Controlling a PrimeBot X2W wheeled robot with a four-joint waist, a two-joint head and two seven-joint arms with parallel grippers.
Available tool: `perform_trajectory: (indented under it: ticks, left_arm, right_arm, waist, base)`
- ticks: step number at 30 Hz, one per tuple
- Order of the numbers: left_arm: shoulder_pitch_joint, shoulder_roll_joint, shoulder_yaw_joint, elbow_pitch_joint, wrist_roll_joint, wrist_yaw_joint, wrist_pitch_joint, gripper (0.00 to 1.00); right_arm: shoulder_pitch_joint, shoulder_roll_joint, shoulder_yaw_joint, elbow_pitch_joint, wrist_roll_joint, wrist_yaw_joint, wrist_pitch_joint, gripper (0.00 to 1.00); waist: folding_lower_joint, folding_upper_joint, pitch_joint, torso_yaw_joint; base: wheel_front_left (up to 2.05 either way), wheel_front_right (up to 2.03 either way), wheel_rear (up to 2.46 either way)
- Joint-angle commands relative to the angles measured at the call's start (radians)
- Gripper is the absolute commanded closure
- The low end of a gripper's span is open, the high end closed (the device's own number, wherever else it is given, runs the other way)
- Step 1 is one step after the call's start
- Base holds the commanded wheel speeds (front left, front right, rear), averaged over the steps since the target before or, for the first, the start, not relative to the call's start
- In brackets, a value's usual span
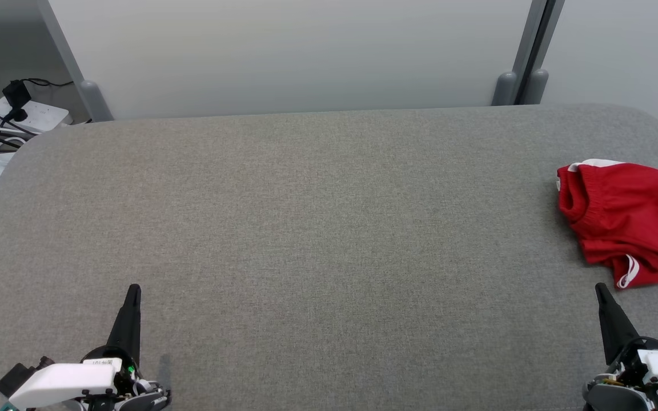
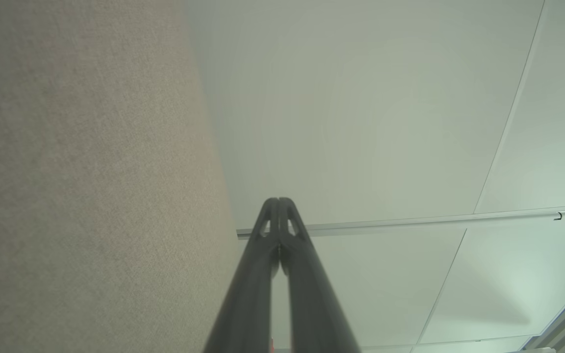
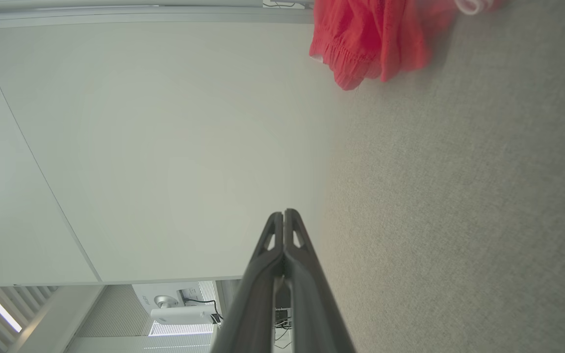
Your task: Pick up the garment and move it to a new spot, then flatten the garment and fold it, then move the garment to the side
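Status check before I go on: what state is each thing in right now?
red garment: crumpled in a heap, unfolded, lying loose on the table.
left gripper: shut, empty, far from the garment.
right gripper: shut, empty, just short of the garment.
power strip: black plug in it.

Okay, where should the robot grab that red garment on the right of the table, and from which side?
Probably the gathered waistband of the red garment: it bunches into a thick fold on the edge facing the middle of the table, easy to pinch. Come down from the near side with the right gripper, the closer one; it is shut, so open it first.
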Motion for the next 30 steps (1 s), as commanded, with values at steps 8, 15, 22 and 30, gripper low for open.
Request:
perform_trajectory:
  ticks: [8,15,22,30]
  left_arm:
    - [-0.057,0.007,0.033,-0.022,-0.004,-0.008,0.007,1.00]
    - [-0.057,0.007,0.033,-0.022,-0.004,-0.008,0.007,1.00]
    - [-0.057,0.007,0.033,-0.022,-0.005,-0.008,0.007,1.00]
    - [-0.057,0.007,0.033,-0.022,-0.005,-0.008,0.007,1.00]
  right_arm:
    - [-0.044,-0.006,0.019,-0.027,-0.006,0.005,0.012,1.00]
    - [-0.044,-0.005,0.017,-0.027,-0.007,0.005,0.013,1.00]
    - [-0.044,-0.004,0.016,-0.027,-0.009,0.005,0.014,1.00]
    - [-0.044,-0.003,0.014,-0.026,-0.010,0.005,0.016,1.00]
  waist:
    - [0.0000,-0.0001,0.000,0.000]
    - [0.0000,-0.0001,0.000,0.000]
    - [0.0000,-0.0001,0.000,0.000]
    - [0.0000,-0.0001,0.000,0.000]
  base:
    - [0.00,0.00,0.00]
    - [0.00,0.00,0.00]
    - [0.00,0.00,0.00]
    - [0.00,0.00,0.00]
